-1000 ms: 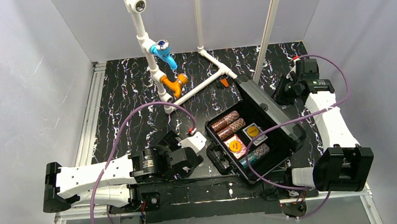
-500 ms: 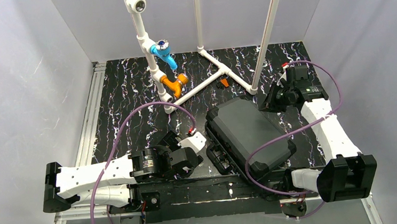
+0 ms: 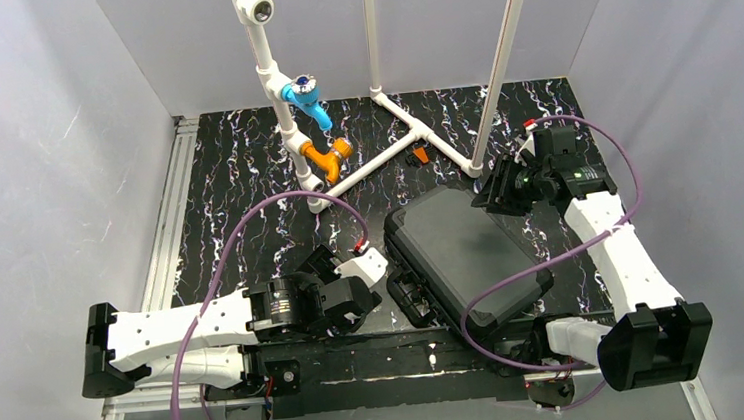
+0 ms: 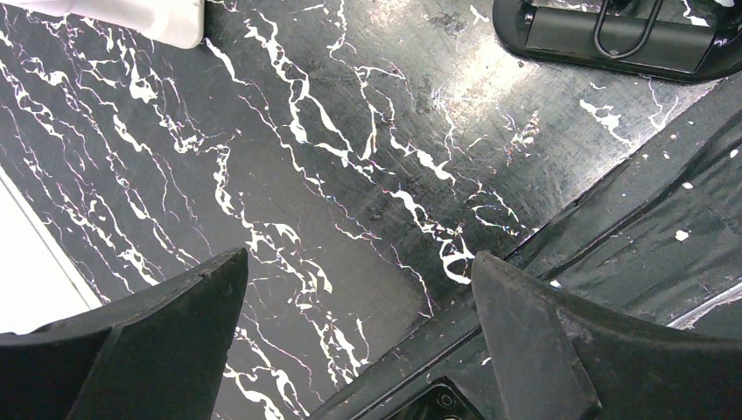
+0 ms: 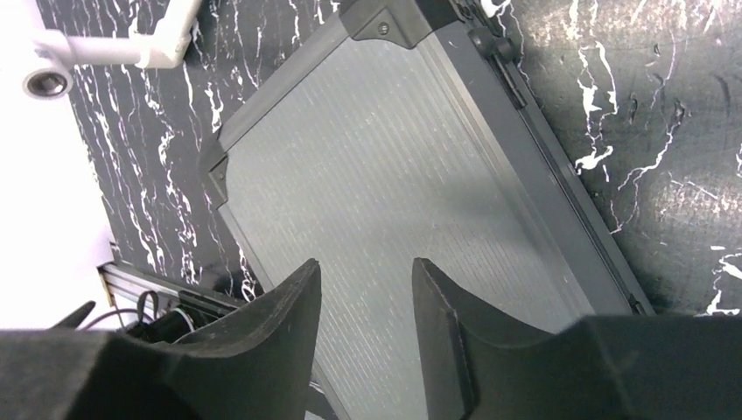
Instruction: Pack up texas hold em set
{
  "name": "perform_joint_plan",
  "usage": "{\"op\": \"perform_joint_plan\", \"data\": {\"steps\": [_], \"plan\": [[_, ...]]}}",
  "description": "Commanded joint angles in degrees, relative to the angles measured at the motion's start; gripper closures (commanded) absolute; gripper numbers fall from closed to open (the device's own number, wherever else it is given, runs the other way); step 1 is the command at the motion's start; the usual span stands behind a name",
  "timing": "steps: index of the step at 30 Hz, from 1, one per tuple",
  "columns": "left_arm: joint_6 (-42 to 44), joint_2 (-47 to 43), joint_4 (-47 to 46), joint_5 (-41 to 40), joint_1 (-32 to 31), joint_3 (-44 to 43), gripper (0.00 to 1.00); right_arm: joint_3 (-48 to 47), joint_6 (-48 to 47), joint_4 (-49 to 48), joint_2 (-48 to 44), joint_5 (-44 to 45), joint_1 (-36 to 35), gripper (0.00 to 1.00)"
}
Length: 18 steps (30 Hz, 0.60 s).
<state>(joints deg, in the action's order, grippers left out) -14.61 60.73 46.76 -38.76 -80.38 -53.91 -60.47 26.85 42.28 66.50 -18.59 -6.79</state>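
Note:
The black case (image 3: 451, 249) of the texas hold em set lies shut on the marbled table, so the chips and cards inside are hidden. In the right wrist view its ribbed lid (image 5: 385, 157) fills the middle of the frame. My right gripper (image 3: 495, 188) hovers over the case's far right corner. Its jaws (image 5: 366, 262) are open with nothing between them, clear of the lid. My left gripper (image 3: 360, 296) rests low beside the case's left end, wide open and empty (image 4: 359, 255). The case handle (image 4: 612, 35) lies a little way ahead of it.
A white pipe frame (image 3: 398, 148) with a blue fitting (image 3: 307, 100) and an orange fitting (image 3: 329, 156) stands at the back of the table. A small orange piece (image 3: 421, 154) lies beside it. The right arm's purple cable (image 3: 514, 279) drapes over the lid.
The case lid, held up a second ago, has dropped shut over the chips and cards. My right gripper has let go, opened, and moved slightly left toward the lid. The left arm stayed still.

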Motion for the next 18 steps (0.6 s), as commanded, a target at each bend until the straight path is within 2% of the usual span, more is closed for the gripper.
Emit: {"op": "perform_joint_plan", "data": {"steps": [1,5,8,13,18], "plan": [[-0.7,0.1,1.0,-2.2,-0.2,0.2,0.01,-1.8,-1.1,-0.8,-2.1,-3.5,-0.3,0.43],[-0.9,-0.2,1.0,-2.6,-0.3,0.2,0.01,-1.9,-1.9,-0.6,-2.8,-5.4,-0.4,0.31],[-0.9,-0.7,0.9,-3.0,-0.3,0.3,0.01,-1.6,-2.2,-0.9,-3.7,-7.1,-0.4,0.26],[-1.9,-2.1,-0.1,-2.7,-0.2,0.2,0.01,-0.2,-2.1,-2.5,-5.6,-10.7,-0.8,0.22],[-5.3,-4.1,-4.2,1.2,-0.2,1.7,0.01,1.4,-2.7,-3.6,-7.9,-13.5,-1.2,0.24]]}}
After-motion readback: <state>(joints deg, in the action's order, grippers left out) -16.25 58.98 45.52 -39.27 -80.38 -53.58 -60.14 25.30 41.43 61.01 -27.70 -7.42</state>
